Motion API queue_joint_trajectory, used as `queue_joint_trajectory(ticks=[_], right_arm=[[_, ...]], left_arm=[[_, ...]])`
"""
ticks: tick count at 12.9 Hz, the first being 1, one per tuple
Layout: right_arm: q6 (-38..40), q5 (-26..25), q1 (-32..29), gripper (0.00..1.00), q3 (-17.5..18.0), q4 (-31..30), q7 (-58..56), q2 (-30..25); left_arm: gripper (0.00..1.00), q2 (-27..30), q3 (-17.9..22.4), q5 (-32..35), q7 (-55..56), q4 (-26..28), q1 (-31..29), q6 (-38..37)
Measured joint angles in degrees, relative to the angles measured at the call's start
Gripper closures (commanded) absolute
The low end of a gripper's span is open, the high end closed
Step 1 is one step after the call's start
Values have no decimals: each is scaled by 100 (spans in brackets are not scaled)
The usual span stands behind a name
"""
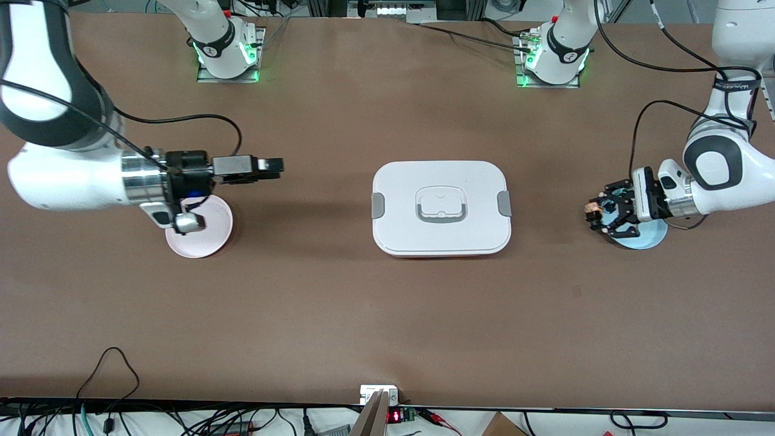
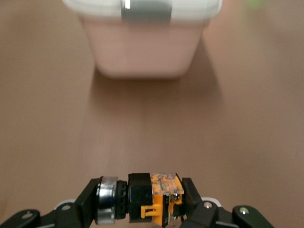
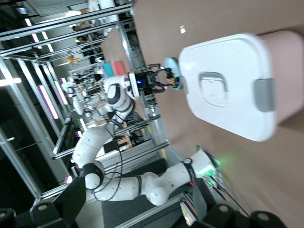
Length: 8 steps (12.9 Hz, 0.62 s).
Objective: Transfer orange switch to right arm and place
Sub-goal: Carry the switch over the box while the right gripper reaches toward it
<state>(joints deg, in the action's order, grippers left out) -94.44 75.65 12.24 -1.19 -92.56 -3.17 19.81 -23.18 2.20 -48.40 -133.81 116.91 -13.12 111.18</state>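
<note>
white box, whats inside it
Cannot tell: the white box has its lid on, grey clips at both ends, hiding the contents. Only a handle sits on top.

The right arm [image 1: 60,163] has white shells with dark grey bands, a silver wrist cylinder and a black end effector [image 1: 269,165] trailing a black cable, while the left arm [image 1: 720,157] is white with a black linkage-type end effector [image 1: 596,212].
</note>
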Motion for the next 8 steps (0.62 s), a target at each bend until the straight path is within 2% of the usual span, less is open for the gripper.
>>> queue_joint_trajectory(ticks=[3,6,8], right_arm=[[-310,628,468,0,7,-1,-314,200],[-665,1194,826,0,10,-1,-429,303],[-718,1503,959,0,9,-1,-474,360]], left_arm=[[100,2,-223,-1335,-24,0,65,-1218],[100,4,-907,-3021,-22,2,242,-1859],[100,6,-1497,-4351,113,3,503,-1972]])
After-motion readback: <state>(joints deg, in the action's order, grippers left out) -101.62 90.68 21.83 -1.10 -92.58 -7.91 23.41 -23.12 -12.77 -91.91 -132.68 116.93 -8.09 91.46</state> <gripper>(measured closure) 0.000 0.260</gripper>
